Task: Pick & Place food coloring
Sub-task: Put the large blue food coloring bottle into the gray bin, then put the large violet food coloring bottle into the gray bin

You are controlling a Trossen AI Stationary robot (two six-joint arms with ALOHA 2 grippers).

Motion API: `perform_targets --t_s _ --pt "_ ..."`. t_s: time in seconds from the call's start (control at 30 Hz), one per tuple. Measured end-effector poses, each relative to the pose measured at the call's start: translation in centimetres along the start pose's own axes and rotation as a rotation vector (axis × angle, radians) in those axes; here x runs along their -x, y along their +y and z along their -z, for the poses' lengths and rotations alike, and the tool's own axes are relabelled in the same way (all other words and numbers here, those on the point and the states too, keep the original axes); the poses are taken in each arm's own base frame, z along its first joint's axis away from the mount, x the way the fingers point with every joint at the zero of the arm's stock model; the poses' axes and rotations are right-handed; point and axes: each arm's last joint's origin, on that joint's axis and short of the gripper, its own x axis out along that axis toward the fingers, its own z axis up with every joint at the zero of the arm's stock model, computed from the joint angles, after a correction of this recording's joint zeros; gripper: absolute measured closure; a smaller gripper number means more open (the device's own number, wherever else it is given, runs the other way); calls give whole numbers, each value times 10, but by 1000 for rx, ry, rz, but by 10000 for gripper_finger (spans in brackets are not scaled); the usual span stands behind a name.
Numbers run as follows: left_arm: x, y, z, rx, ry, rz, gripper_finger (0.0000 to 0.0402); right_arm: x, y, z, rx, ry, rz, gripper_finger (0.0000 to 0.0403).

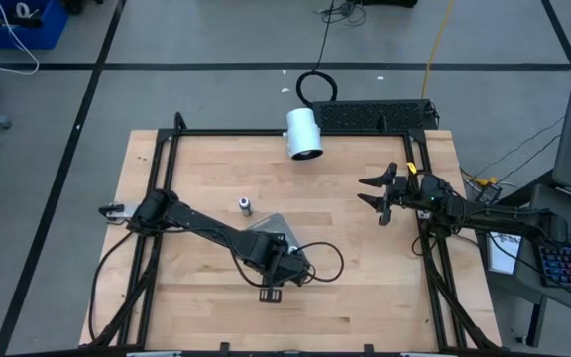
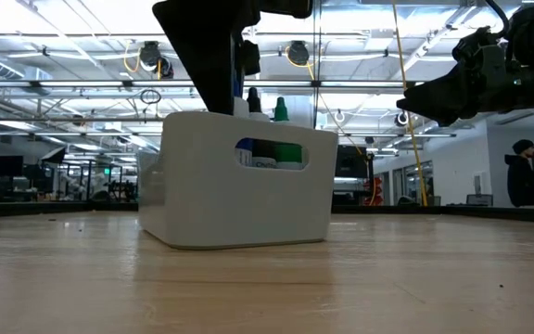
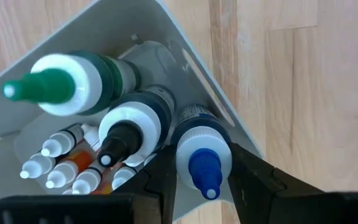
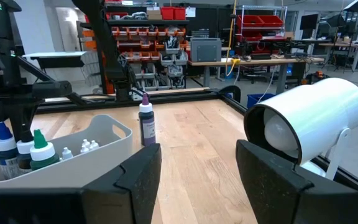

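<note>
**Placing the blue-capped bottle into the white bin**

Holding a blue-capped food coloring bottle (image 3: 202, 163) between its two fingers, our left gripper (image 3: 204, 180) hangs over the near-left corner of the white bin (image 2: 239, 199), which sits near the middle of the table. The fingers pinch the bottle just under its cap. Whether its base already rests on the bin floor, we cannot tell.

Two more bottles stand upright in the bin: a green-capped bottle (image 3: 58, 84) and a dark-capped bottle (image 3: 126, 134), the latter touching or nearly touching the one we hold. Smaller white-tipped dropper bottles (image 3: 55, 165) lie lower in the bin. One purple bottle (image 4: 146, 123) stands alone on the table, left of the bin's far side and well apart from it.

Our right gripper (image 1: 383, 196) waits at the right side of the table, fingers spread and holding nothing, near the white cylinder (image 1: 303, 132).

What could go wrong, as we judge it: the held bottle sits close to the bin's wall, so a release from height could tip it against the rim or out. Opening the fingers could also nudge the dark-capped neighbour. Lifting away at a slant could drag the cap along.

The held bottle's long axis runs vertical, nozzle up and base down into the bin. The purple bottle likewise stands upright.
</note>
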Motion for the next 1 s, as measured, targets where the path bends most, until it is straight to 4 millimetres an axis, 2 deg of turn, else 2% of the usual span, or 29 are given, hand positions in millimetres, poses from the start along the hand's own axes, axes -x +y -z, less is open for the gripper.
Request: perform_targets --t_s 0.23,0.43,0.6,0.83,1.0 --pt "0 0 0 21 1 1 278 0 0 0 0 0 0 206" --pt "-3 0 0 29 9 5 176 0 0 0 0 0 1 206" --pt "-3 0 0 44 9 4 128 0 0 0 0 0 0 206" --pt "-3 0 0 60 11 9 115 0 0 0 0 0 0 206" --pt "11 -3 -5 60 -23 24 127 0 0 0 0 0 0 206"
